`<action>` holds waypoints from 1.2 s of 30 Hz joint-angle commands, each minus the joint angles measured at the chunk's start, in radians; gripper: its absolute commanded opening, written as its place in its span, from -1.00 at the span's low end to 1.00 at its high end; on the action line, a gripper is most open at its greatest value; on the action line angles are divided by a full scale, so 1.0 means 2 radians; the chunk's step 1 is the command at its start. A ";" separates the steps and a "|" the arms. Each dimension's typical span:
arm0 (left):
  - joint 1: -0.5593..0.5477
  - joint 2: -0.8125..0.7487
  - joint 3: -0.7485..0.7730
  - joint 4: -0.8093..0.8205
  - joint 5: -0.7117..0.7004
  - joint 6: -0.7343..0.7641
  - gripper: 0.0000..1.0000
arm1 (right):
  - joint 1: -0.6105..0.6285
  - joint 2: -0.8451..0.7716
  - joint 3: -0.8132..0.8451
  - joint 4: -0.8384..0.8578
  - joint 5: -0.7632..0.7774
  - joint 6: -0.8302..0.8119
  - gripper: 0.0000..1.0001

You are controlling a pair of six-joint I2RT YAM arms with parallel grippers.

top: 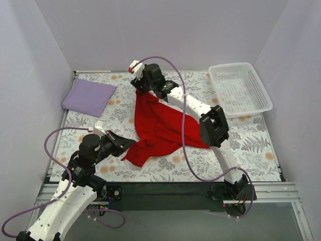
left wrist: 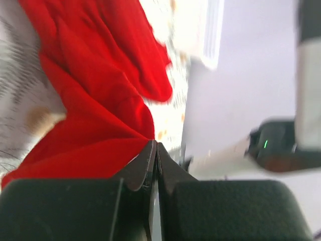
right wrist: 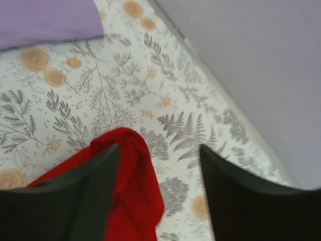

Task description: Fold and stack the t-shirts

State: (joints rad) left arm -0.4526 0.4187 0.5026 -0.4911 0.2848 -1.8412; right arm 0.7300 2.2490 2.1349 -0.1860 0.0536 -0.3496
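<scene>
My left gripper [left wrist: 154, 148] is clamped on the red shirt [top: 160, 128] hem; right gripper [right wrist: 159, 149] open at far edge (cloth's bunched). I'd tension, flatten, then fold.

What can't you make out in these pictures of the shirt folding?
Red t-shirt: top view, far edge and right side covered by the right arm.
Lilac t-shirt: right wrist view, cut off by the top and left edges.
Left gripper: left wrist view is blurred; how much red cloth it pinches is hidden.
</scene>
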 commanded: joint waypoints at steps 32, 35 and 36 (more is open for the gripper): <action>0.003 0.246 0.163 0.038 -0.059 0.370 0.65 | -0.318 -0.632 -0.696 -0.179 -0.501 -0.203 0.97; 0.003 0.279 0.165 0.062 -0.062 0.363 0.65 | -0.334 -0.639 -0.737 -0.175 -0.530 -0.200 0.97; 0.003 0.288 0.166 0.066 -0.064 0.359 0.65 | -0.343 -0.638 -0.747 -0.172 -0.543 -0.201 0.97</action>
State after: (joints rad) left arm -0.4507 0.9737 0.8093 -0.4305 0.1406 -1.1416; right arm 0.0723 0.9749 0.7010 -0.5499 -0.9104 -0.7406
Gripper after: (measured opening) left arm 0.827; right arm 0.984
